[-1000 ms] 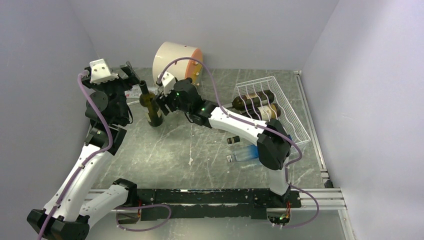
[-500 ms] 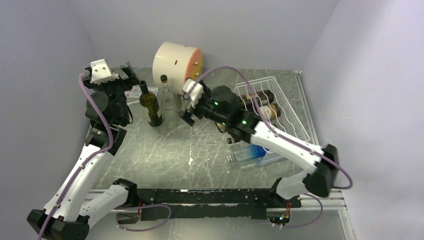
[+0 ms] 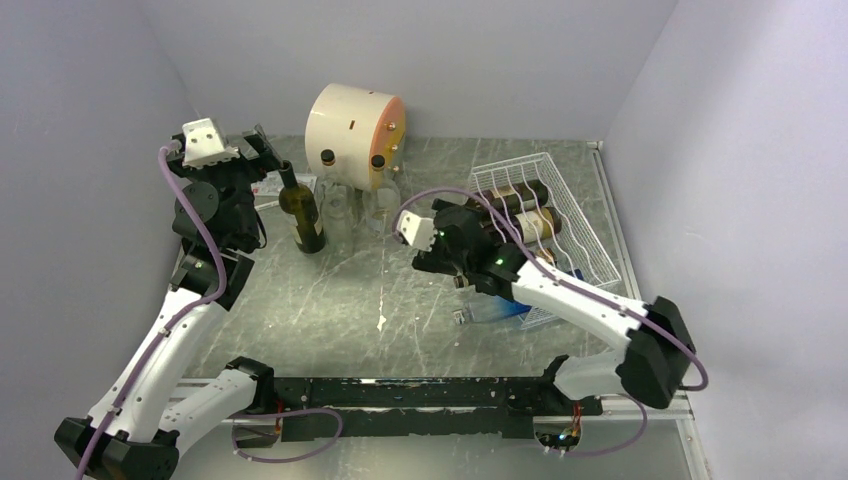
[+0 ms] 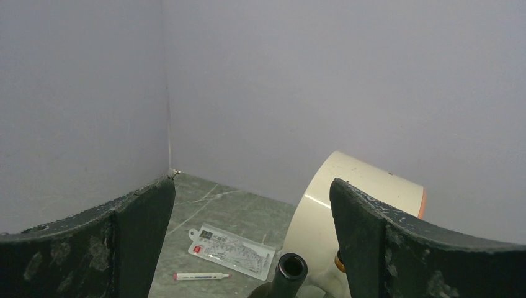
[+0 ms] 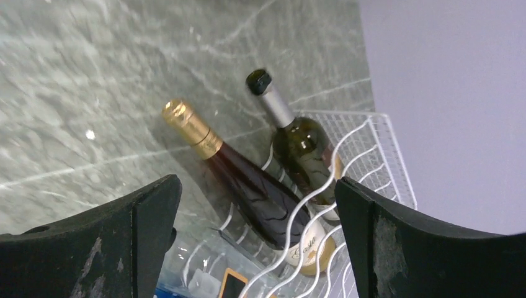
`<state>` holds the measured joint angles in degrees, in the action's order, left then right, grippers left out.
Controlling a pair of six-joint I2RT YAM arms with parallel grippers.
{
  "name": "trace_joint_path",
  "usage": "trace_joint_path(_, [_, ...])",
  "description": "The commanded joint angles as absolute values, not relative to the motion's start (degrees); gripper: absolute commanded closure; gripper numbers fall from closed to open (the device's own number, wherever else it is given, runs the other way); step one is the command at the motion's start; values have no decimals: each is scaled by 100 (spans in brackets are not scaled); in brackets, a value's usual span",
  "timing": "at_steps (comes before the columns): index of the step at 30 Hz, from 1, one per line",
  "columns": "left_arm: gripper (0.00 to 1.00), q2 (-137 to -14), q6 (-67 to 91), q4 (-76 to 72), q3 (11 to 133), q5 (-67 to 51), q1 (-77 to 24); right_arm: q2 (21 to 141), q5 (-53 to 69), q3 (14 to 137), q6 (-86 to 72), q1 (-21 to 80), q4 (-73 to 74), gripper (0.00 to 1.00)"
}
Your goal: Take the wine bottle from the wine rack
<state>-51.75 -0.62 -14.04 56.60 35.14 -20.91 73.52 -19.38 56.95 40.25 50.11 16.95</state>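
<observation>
Top: wine rack (image 3: 585,232) at table's (image 3: 330,300) right edge, four bottles (image 3: 515,200) cradled; wine bottle (image 3: 303,212) upright near far-left corner, off the rack.
Left wrist: left gripper (image 4: 251,186) released, bottle mouth below.
Right wrist: right gripper (image 5: 257,186) released, empty; cream label (image 5: 308,249), script illegible.

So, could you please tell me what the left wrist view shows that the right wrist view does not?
Only the left wrist view: the cream drum, an upright bottle's open mouth, a packet and a pen. Only the right wrist view: a gold-capped bottle and a grey-capped bottle lying in the wine rack. Both: the grey table, the lilac wall, and dark fingers, the left fingers and the right fingers, spread wide, nothing gripped.
</observation>
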Motion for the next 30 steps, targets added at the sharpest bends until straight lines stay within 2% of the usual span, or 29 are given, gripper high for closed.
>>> trace_joint_path(1, [2,-5068,-72,-1574,5674,3582,-2136,7868,-2124,5311,4874,4882,860,0])
trace_joint_path(10, [2,-5006,-77,-1620,5641,3621,-2152,9147,-1661,5655,5414,4147,-17,13])
trace_joint_path(16, [2,-4955,-61,-1647,5625,3618,-2153,9404,-796,5689,6214,3529,-308,20])
trace_joint_path(21, [2,-5005,-53,-1635,5629,3586,-2152,9806,-123,6066,6912,3167,-188,26])
trace_joint_path(30, [2,-5032,-70,-1658,5617,3602,-2150,10589,72,6692,7640,2907,407,33])
